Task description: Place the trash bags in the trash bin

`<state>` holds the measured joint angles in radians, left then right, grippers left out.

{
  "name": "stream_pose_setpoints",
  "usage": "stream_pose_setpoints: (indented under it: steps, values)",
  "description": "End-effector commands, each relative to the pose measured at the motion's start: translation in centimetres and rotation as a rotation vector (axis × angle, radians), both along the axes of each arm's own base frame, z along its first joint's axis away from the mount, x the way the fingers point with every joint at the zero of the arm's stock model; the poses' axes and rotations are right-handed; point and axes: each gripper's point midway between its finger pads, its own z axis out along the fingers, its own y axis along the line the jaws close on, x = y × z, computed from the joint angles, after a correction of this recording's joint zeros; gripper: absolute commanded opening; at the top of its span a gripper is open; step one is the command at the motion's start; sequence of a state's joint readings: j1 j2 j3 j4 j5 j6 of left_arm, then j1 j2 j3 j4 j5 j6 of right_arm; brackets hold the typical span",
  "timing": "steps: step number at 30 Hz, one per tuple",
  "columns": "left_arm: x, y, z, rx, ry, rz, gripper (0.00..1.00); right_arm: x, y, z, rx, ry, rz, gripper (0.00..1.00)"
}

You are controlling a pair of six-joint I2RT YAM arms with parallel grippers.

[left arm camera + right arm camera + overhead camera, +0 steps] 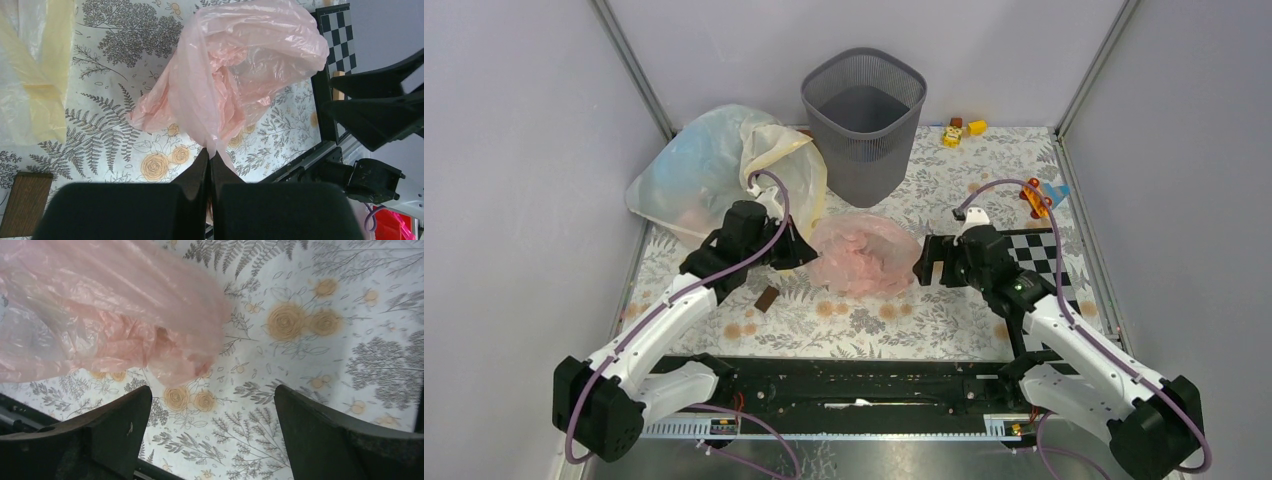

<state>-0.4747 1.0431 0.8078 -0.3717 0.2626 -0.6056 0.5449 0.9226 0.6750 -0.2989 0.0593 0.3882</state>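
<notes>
The pale-pink trash bag [864, 254] lies crumpled on the floral mat in front of the dark grey mesh trash bin [863, 124]. My left gripper [801, 250] is shut on the bag's left edge; in the left wrist view the film [240, 75] is pinched between my closed fingertips [210, 156]. My right gripper [921, 267] is open at the bag's right side, not touching it; in the right wrist view the bag [100, 315] lies ahead and left of the spread fingers [125, 415].
A large cloudy whitish bag with a cream-yellow rim [714, 170] lies left of the bin. A small brown block [767, 298] sits near my left arm. Small toys [959, 130] and an orange piece [1034, 197] lie at the back right, beside a checkerboard [1036, 250].
</notes>
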Motion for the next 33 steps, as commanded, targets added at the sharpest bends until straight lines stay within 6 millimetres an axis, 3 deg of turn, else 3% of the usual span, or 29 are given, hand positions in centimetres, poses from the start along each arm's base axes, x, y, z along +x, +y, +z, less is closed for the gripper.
stream_pose_setpoints:
  steps: [1, 4, 7, 12, 16, 18, 19, 21, 24, 26, 30, 33]
  values:
    - [0.5, -0.4, 2.9, -0.04, -0.076, -0.018, 0.0, 0.7, 2.8, 0.3, 0.155, -0.013, 0.035, 1.0]
    - [0.7, 0.5, 2.7, -0.009, -0.08, 0.022, 0.0, 1.0, 3.6, -0.9, 0.216, 0.005, 0.02, 1.0]
    - [1.0, 2.1, 1.3, 0.043, -0.059, 0.098, 0.0, 2.2, 4.8, -2.2, 0.274, -0.016, 0.014, 0.98]
    - [0.7, 2.0, 0.3, 0.033, -0.041, 0.08, 0.0, 3.8, 5.6, -4.2, 0.265, 0.034, -0.017, 0.92]
    - [0.6, 1.9, 0.3, 0.021, -0.044, 0.071, 0.0, 4.5, 5.8, -5.6, 0.27, 0.064, -0.055, 0.71]
    - [0.7, 2.2, 0.4, 0.035, -0.047, 0.081, 0.0, 4.5, 5.8, -5.6, 0.278, 0.062, -0.058, 0.45]
    - [0.8, 2.5, 0.5, 0.047, -0.051, 0.094, 0.04, 4.5, 5.7, -5.4, 0.28, 0.057, -0.065, 0.33]
    - [0.9, 3.3, 1.0, 0.065, -0.066, 0.127, 0.24, 4.5, 5.5, -4.9, 0.284, 0.046, -0.079, 0.17]
    - [0.8, 3.4, 1.6, 0.036, -0.088, 0.151, 0.67, 4.6, 5.4, -3.7, 0.301, 0.026, -0.09, 0.07]
    - [0.1, 3.2, 1.6, -0.021, -0.092, 0.155, 0.86, 4.5, 5.3, -3.1, 0.313, 0.02, -0.094, 0.05]
    - [-1.7, 2.7, 0.6, -0.111, -0.071, 0.141, 0.98, 4.4, 5.1, -2.0, 0.323, 0.01, -0.104, 0.04]
    - [-2.8, 3.3, -0.4, -0.116, -0.055, 0.157, 0.99, 4.4, 5.2, -1.6, 0.328, 0.018, -0.102, 0.04]
